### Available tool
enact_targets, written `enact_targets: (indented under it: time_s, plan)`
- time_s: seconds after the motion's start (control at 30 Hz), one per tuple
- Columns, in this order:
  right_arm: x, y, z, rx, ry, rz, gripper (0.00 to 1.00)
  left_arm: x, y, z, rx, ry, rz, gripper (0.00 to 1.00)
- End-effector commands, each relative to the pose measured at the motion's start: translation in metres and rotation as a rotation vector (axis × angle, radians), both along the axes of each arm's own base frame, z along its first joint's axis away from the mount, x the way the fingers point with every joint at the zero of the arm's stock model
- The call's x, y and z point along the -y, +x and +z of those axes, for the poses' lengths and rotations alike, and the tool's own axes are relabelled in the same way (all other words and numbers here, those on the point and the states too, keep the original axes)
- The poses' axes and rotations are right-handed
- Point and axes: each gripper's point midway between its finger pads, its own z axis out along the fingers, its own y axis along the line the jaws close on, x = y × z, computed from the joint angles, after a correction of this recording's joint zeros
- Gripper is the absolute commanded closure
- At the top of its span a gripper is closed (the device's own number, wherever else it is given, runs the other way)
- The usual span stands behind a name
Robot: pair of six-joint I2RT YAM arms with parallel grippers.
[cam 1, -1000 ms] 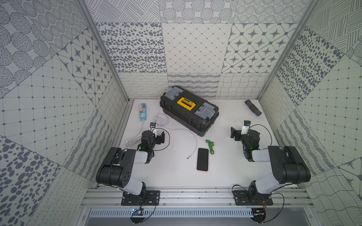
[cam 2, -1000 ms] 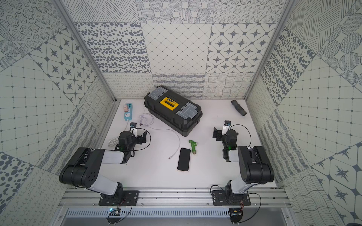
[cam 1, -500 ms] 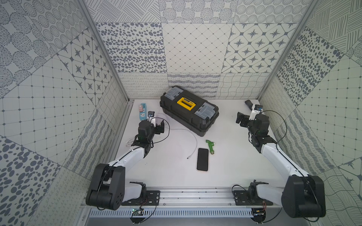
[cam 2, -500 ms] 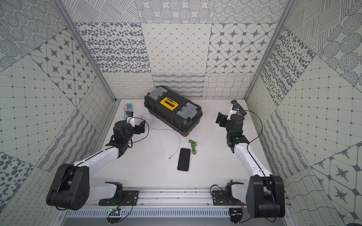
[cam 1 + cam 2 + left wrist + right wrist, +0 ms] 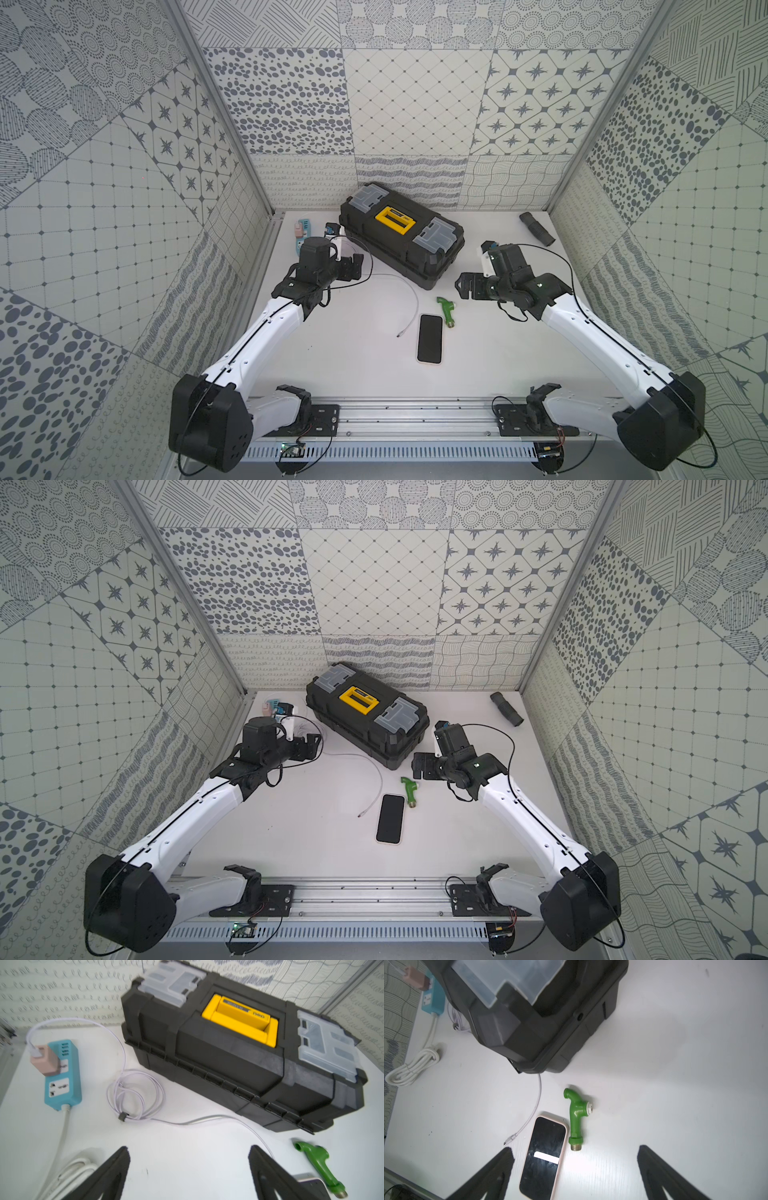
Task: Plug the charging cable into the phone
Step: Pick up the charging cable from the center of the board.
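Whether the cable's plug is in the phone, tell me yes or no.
No, the cable's plug lies bare beside the phone, not touching it.

**Fig.** Table layout, seen from the front.
- Toolbox: rear ctr, set at an angle.
- Power strip: rear L, beside the toolbox's L end, w/ charger adapter plugged on it.
- Strip cord: bundled nearer the front, along the L edge.
- Charging cable: coiled btwn strip & toolbox, then curves fwd to end just L of the phone.
- Phone: front of ctr.
- Tap fitting: just R of the phone's far end.
- Hose piece: rear R corner.
- L claw: before the toolbox's L end.
- R claw: off its R end.
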Motion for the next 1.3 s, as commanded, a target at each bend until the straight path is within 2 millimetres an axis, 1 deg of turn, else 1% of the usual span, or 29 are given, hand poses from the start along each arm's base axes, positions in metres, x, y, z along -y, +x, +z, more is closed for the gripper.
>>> enact_targets:
  time_s: [0.0, 0.13, 0.17, 0.3, 0.4, 0.53, 0.6, 0.7, 0.87, 0.97, 1.03, 1.27]
  plan:
    - [-0.012, -0.018, -0.010, -0.086, -0.052, 0.001, 0.03, 0.016, -0.048, -0.053, -0.361, -0.055, -0.053, 0.15]
    - [-0.038, -0.025, -0.018, -0.123, -0.090, 0.053, 0.03, 0.012, -0.054, -0.060, -0.437, -0.021, -0.035, 0.17]
    - [-0.043, -0.024, -0.023, -0.131, -0.112, 0.062, 0.03, 0.010, -0.054, -0.060, -0.443, -0.014, -0.026, 0.16]
    - [-0.069, -0.024, -0.038, -0.154, -0.197, 0.099, 0.03, 0.001, -0.054, -0.054, -0.432, -0.002, 0.037, 0.15]
    - [-0.090, -0.018, -0.051, -0.173, -0.238, 0.123, 0.03, -0.002, -0.056, -0.049, -0.429, -0.003, 0.063, 0.15]
    - [-0.117, -0.006, -0.061, -0.150, -0.304, 0.162, 0.04, -0.005, -0.061, -0.047, -0.433, -0.002, 0.074, 0.15]
    - [-0.131, -0.002, -0.065, -0.144, -0.318, 0.184, 0.05, -0.004, -0.064, -0.044, -0.426, -0.009, 0.073, 0.15]
    - [-0.148, 0.001, -0.078, -0.156, -0.342, 0.218, 0.08, -0.007, -0.069, -0.041, -0.416, -0.007, 0.079, 0.16]
    - [-0.161, 0.003, -0.098, -0.186, -0.351, 0.258, 0.16, -0.011, -0.074, -0.040, -0.418, 0.014, 0.082, 0.16]
    - [-0.170, 0.006, -0.105, -0.184, -0.339, 0.290, 0.20, -0.013, -0.076, -0.041, -0.424, 0.028, 0.080, 0.15]
    - [-0.174, 0.007, -0.109, -0.189, -0.332, 0.299, 0.21, -0.013, -0.076, -0.042, -0.428, 0.035, 0.077, 0.15]
    - [-0.171, 0.004, -0.130, -0.228, -0.323, 0.308, 0.20, -0.014, -0.077, -0.043, -0.439, 0.047, 0.069, 0.14]
